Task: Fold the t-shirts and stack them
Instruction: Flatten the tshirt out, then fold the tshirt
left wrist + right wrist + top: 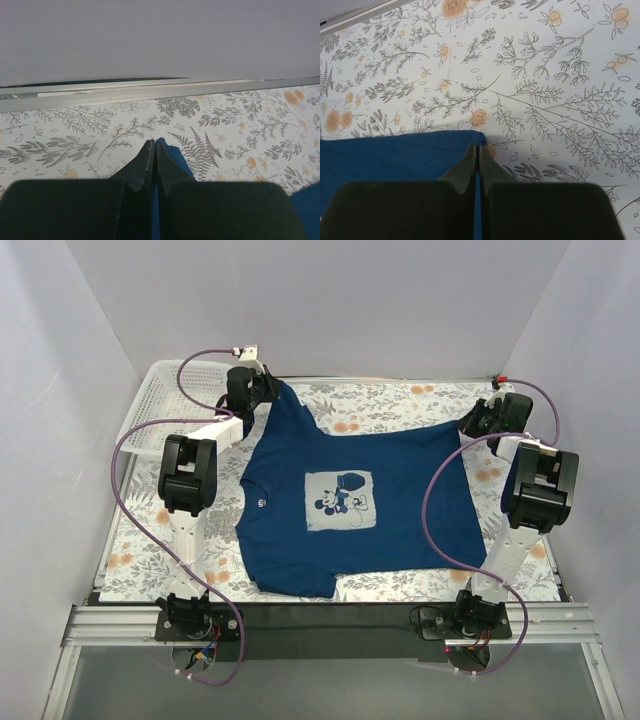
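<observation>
Two pinches: my left gripper [154, 145] and right gripper [479, 148] each clamp an edge of the soft navy shirt [410, 465] (pale square print [340, 500] up); white mesh basket [150, 405] sits far left.

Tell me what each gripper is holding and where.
The left gripper pinches the t-shirt by its far sleeve; the right gripper by its far hem corner.
</observation>
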Controlling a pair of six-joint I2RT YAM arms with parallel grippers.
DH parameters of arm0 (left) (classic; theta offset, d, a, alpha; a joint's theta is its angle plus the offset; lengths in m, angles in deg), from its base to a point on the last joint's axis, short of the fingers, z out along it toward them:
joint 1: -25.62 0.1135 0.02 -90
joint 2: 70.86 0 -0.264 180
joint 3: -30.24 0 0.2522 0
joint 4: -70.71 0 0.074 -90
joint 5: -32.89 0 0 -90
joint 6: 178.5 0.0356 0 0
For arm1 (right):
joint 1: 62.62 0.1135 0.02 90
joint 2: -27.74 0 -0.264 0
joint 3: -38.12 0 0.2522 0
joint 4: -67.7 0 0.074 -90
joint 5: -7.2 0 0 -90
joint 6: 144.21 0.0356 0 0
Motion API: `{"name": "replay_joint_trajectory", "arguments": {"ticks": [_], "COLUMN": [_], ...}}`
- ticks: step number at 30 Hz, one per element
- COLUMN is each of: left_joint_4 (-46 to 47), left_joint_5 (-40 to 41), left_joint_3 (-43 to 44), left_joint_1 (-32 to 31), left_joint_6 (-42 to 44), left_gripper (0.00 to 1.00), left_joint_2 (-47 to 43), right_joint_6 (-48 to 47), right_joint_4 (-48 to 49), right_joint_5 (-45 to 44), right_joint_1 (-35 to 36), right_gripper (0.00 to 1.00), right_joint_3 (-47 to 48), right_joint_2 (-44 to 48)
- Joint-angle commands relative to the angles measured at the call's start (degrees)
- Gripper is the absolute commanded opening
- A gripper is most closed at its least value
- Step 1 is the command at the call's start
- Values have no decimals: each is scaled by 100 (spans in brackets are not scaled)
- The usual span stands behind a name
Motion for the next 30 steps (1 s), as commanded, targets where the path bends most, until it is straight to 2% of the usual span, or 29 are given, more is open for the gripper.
{"name": "replay_joint_trajectory", "arguments": {"ticks": [1,6,17,22,30], "left_joint_4": [-47,199,1069,1299,1352], "left_joint_5": [-199,-708,-1683,-2071,-2265], "left_joint_3": [57,-286,-1841,-2255,-3125], "left_joint_1": [26,26,122,131,158], "left_joint_6": [280,605,1062,1132,1176], "left_gripper": [0,0,0,0,0], "left_joint_2": [-123,-448,-1651,-2074,-2944], "right_joint_6": [155,190,76,32,14], "right_joint_4": [218,227,429,446,490], "right_joint_5": [49,409,1735,1965,2141], "right_joint_1": [-46,-177,-494,-503,-564], "right_gripper": [1,1,1,1,1], "right_joint_3": [205,56,-446,-639,-1025], "right_joint_2": [-38,68,419,586,955]}}
